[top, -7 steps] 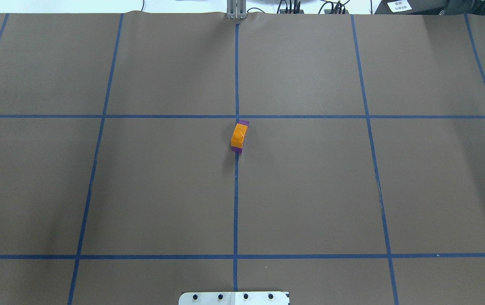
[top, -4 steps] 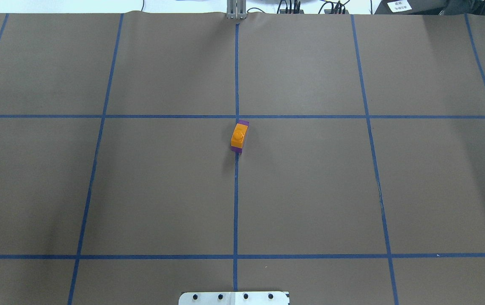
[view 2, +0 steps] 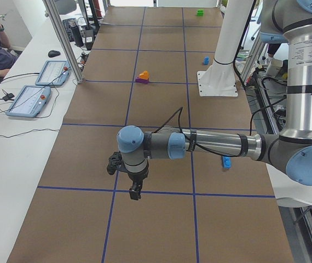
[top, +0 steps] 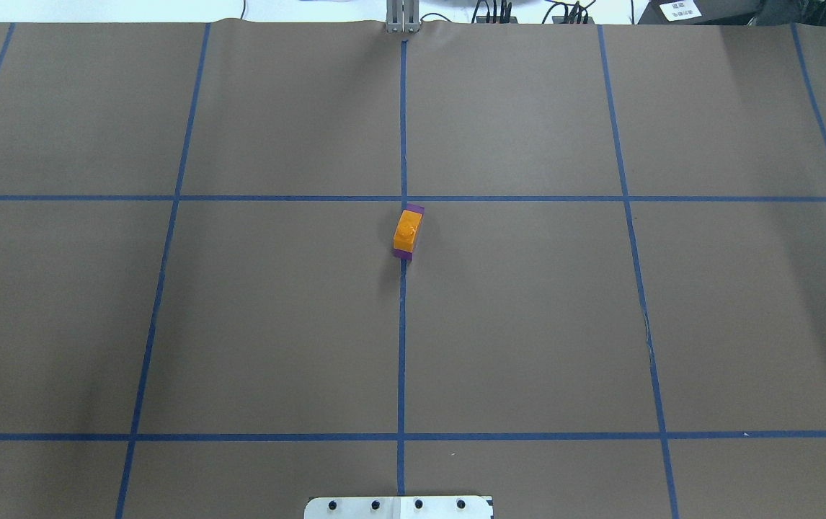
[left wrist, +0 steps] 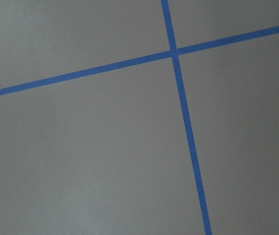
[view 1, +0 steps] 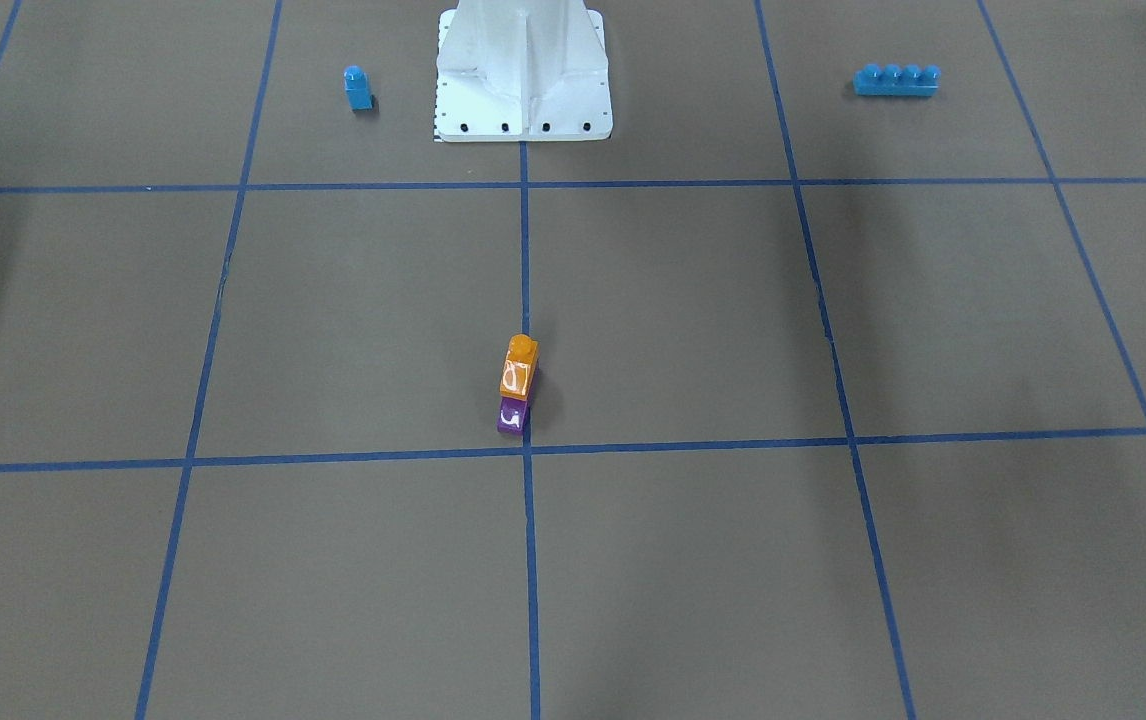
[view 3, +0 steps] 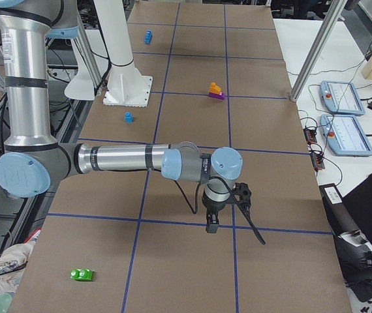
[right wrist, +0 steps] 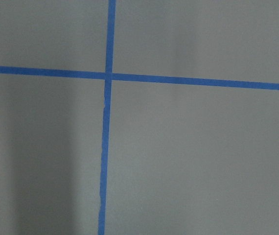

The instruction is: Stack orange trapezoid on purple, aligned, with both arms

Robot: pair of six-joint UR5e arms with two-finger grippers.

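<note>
The orange trapezoid sits on top of the purple block near the table's middle, on the centre tape line. The overhead view shows the orange block covering most of the purple one. Neither gripper is near the stack. My left gripper hangs over the table far from it, seen only in the exterior left view. My right gripper hangs likewise, seen only in the exterior right view. I cannot tell whether either is open or shut. Both wrist views show only brown table and blue tape.
A small blue single-stud block and a long blue four-stud brick lie either side of the white pedestal. A green block lies near the right end of the table. Tablets lie on the side bench.
</note>
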